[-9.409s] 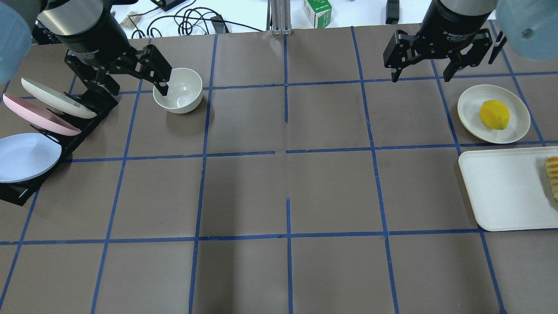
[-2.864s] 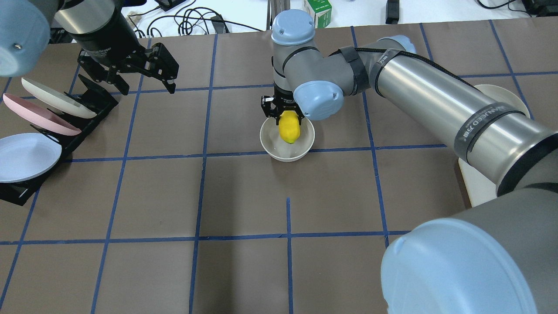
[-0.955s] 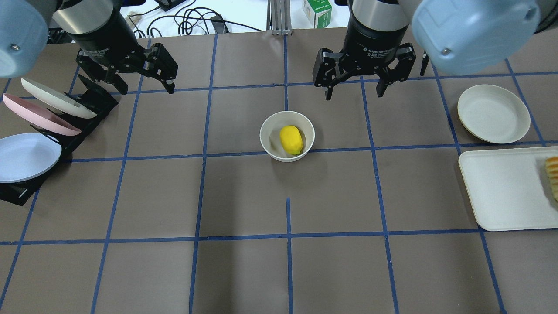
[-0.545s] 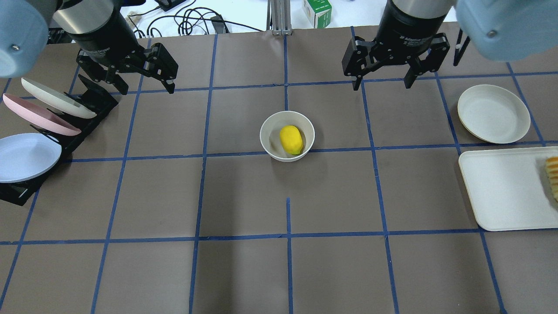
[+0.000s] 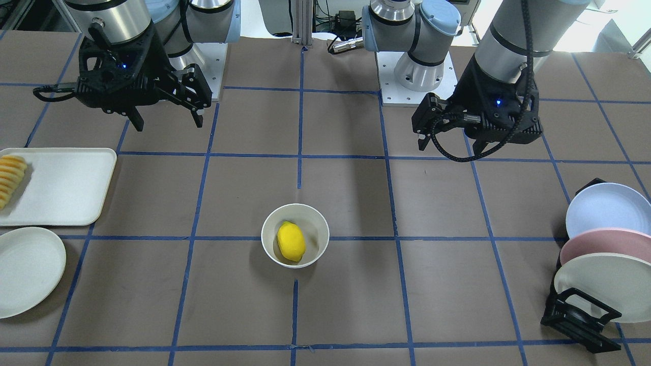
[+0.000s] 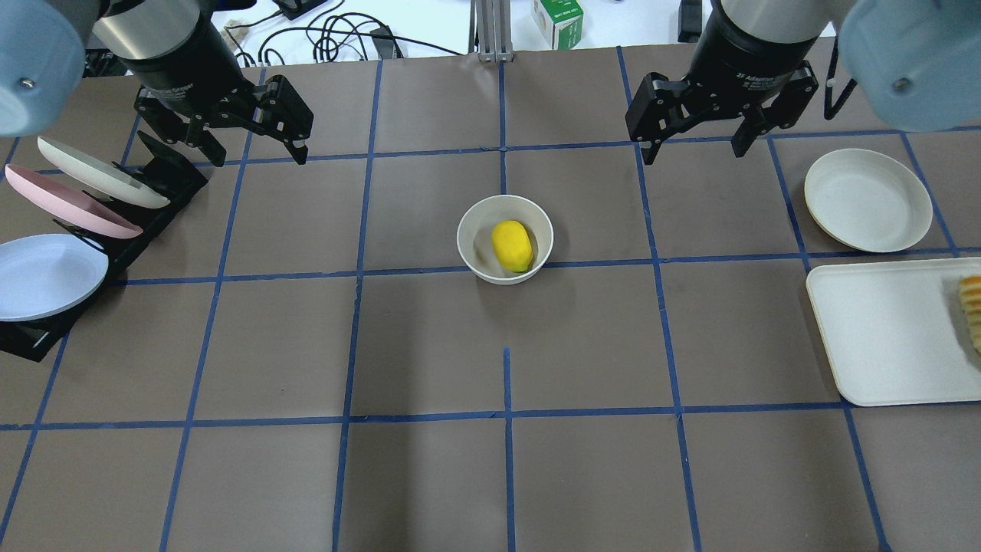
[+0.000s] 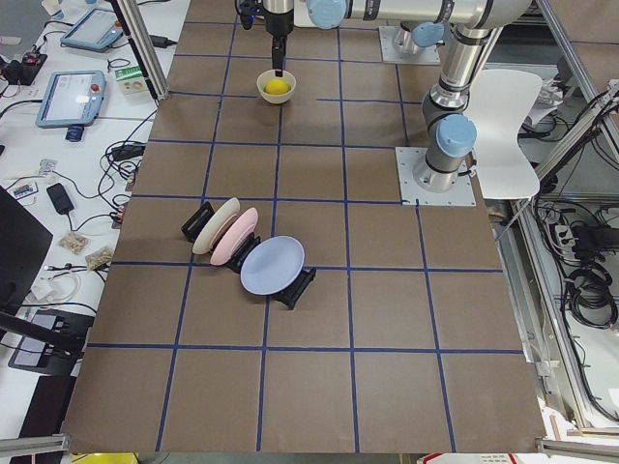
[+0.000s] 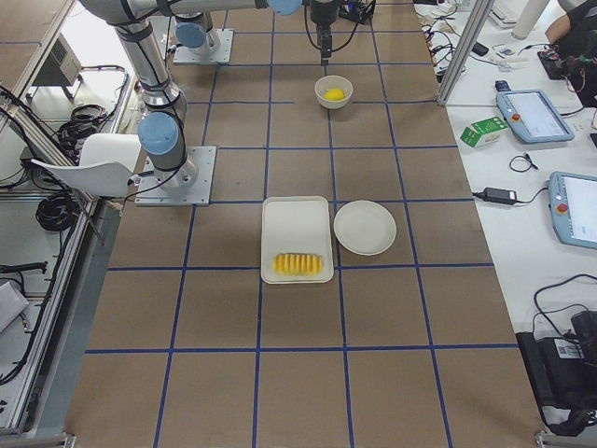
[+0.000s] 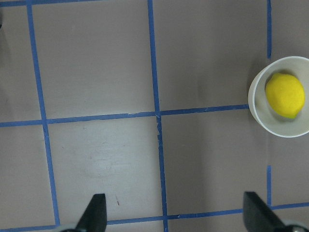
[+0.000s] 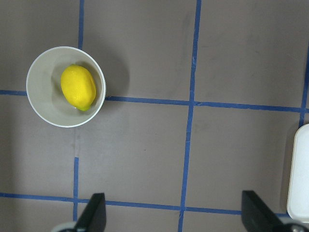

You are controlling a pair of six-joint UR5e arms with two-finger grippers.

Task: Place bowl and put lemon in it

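Observation:
The off-white bowl [image 6: 479, 249] stands at the table's middle with the yellow lemon [image 6: 512, 245] lying inside it. They also show in the front view, the bowl [image 5: 315, 243] and the lemon [image 5: 291, 241], and in both wrist views, the lemon [image 9: 285, 95] [image 10: 78, 87]. My left gripper [image 6: 257, 153] hangs open and empty at the far left, above the table by the plate rack. My right gripper [image 6: 696, 149] hangs open and empty at the far right, well apart from the bowl.
A black rack [image 6: 165, 180] with three pastel plates stands at the left edge. A shallow cream plate [image 6: 867, 200] and a white tray [image 6: 881, 337] with a ridged bread roll sit at the right edge. Cables and a green box [image 6: 557, 21] lie beyond the far edge.
My right gripper has let go of the lemon into the bowl and drawn back up and to the right, away from it. My left gripper stays by the rack.

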